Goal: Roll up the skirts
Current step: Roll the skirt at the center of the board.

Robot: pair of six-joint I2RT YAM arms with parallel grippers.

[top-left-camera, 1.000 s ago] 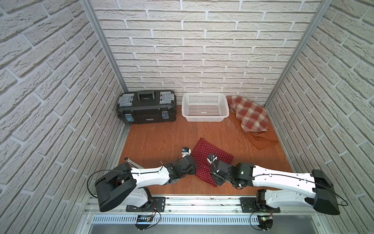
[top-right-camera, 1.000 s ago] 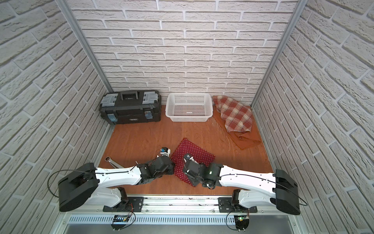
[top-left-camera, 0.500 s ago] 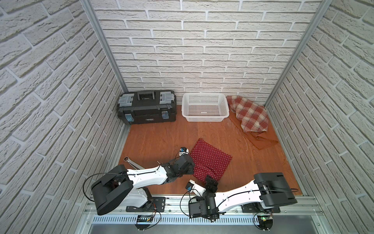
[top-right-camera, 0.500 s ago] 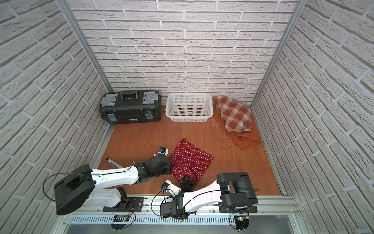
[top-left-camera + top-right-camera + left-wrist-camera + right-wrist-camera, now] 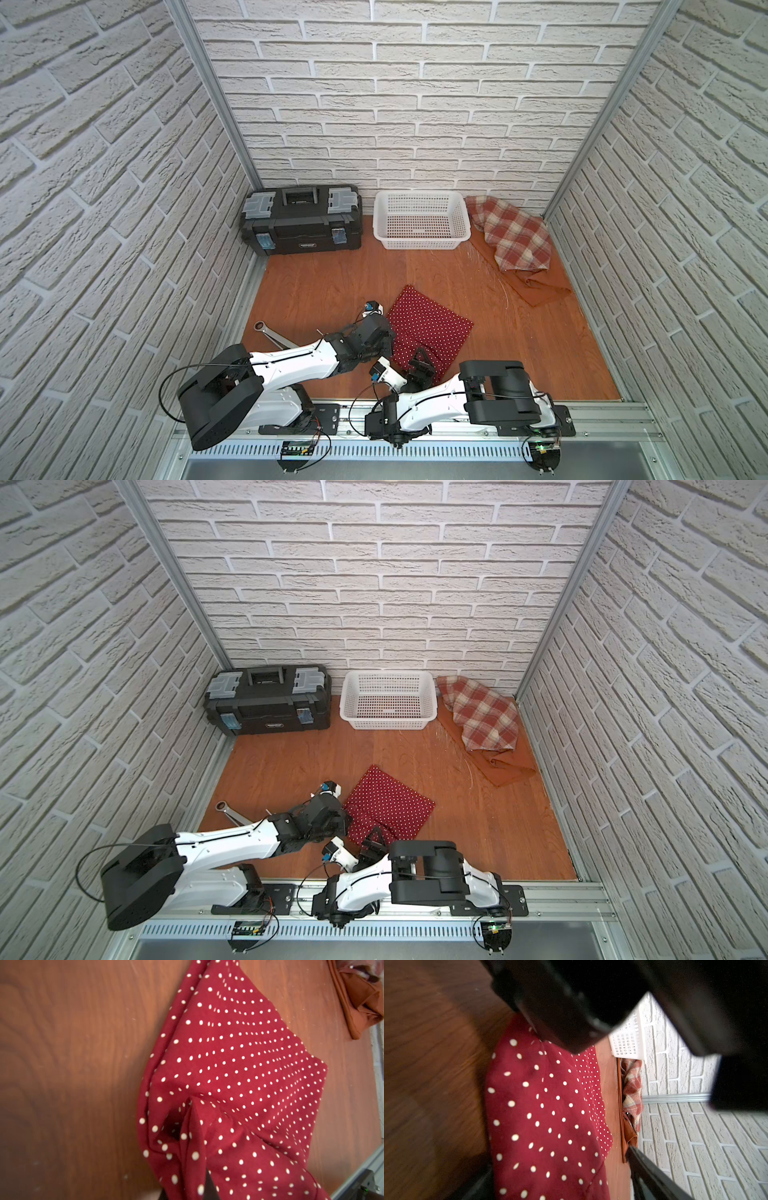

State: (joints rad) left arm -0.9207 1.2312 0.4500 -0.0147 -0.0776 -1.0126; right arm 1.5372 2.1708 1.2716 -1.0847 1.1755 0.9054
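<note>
Polka-dot skirt [image 5: 432, 328] lies spread on the wooden surface [image 5: 332, 282], near-centre. Left fingers [image 5: 211, 1188] are clenched on a pinched-up ridge of cloth at the skirt's left near edge. Right fingers [image 5: 650, 1172] are spread wide and released at the skirt's near corner, with cloth lying between them, ungripped. Plaid skirt [image 5: 511, 237] is heaped in the far right corner, overlapping the rust-orange skirt [image 5: 536, 286], just right of the white basket [image 5: 415, 244] and well apart from both sets of fingers.

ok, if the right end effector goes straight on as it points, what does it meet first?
Likely the dark red white-dotted cloth skirt; the right end effector points across its near edge, height above unclear.
</note>
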